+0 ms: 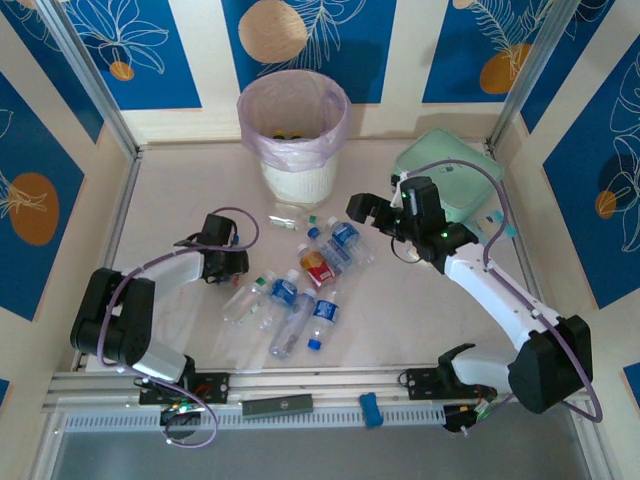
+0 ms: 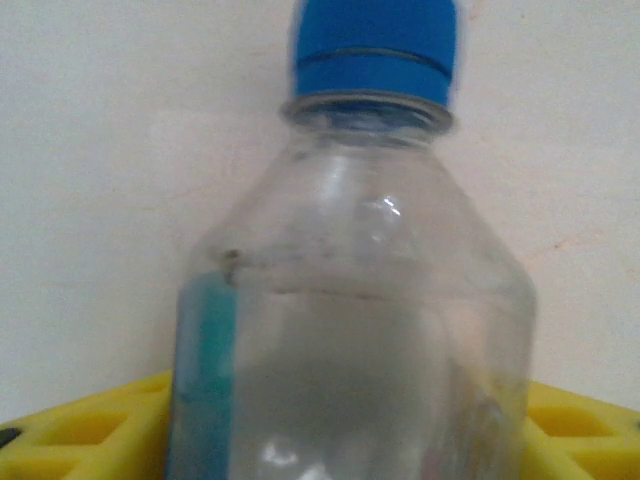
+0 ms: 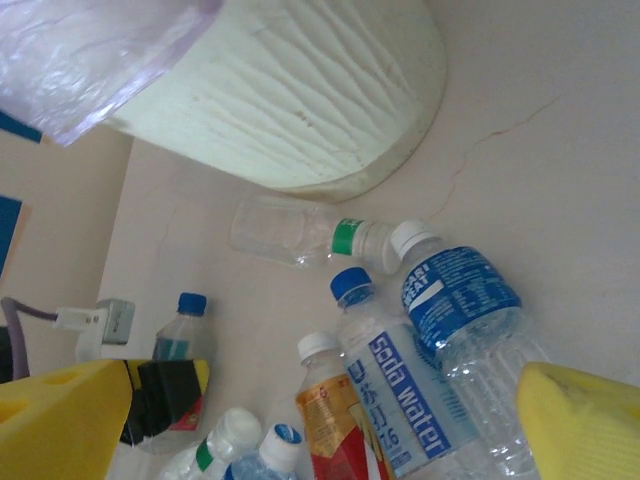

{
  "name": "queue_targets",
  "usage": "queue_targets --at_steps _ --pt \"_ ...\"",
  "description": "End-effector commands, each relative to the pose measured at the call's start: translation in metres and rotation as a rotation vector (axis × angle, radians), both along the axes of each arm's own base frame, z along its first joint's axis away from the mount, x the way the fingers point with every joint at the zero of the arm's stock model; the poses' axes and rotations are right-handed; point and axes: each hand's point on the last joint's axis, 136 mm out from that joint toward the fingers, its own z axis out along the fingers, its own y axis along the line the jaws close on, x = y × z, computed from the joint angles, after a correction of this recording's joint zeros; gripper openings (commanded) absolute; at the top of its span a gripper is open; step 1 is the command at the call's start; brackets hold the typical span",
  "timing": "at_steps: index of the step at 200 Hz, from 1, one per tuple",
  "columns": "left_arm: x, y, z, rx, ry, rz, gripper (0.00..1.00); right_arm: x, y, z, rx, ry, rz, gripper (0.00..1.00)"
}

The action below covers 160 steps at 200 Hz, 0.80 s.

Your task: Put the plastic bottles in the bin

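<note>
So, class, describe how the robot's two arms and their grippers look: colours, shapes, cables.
Both arms have white links with bulky black joints: the left arm and the right arm. A lilac cable loops along each. The left gripper and right gripper are black blocks. Their fingers are yellow, with moulded cut-outs.

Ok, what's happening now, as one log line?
left gripper: closing on blue-capped bottle | right gripper: open over bottle pile | bin: behind pile

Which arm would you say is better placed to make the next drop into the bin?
Left, I'd judge: the left end effector is closing on a blue-capped bottle; the right end effector is open and empty.
</note>
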Motion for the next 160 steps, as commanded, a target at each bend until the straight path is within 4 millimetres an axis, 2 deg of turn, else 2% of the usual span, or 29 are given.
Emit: queue_targets --at_steps 1,15,43,79,119,160 --pt "0.008 -0.005 0.006 0.001 -0.020 -0.021 0.56 0.000 -0.005 0.009 0.068 -0.034 -0.030 0.99" --pt "0.008 -0.005 0.006 0.004 -0.022 -0.022 0.49 0.000 -0.008 0.007 0.067 -0.030 -0.028 0.99" --pt "0.009 -0.006 0.016 -0.009 -0.055 -0.022 0.44 0.001 -0.010 0.001 0.053 0.002 -0.036 0.99" --pt "0.015 -0.011 0.053 -0.057 -0.150 -0.029 0.42 0.008 -0.014 -0.011 0.048 0.082 -0.076 0.99" --pt "0.019 -0.025 0.127 -0.156 -0.309 -0.081 0.41 0.011 -0.003 -0.017 0.018 0.094 -0.035 0.99" --pt "0.026 -0.043 0.226 -0.271 -0.508 -0.157 0.39 0.013 0.000 -0.024 -0.016 0.115 -0.031 0.99"
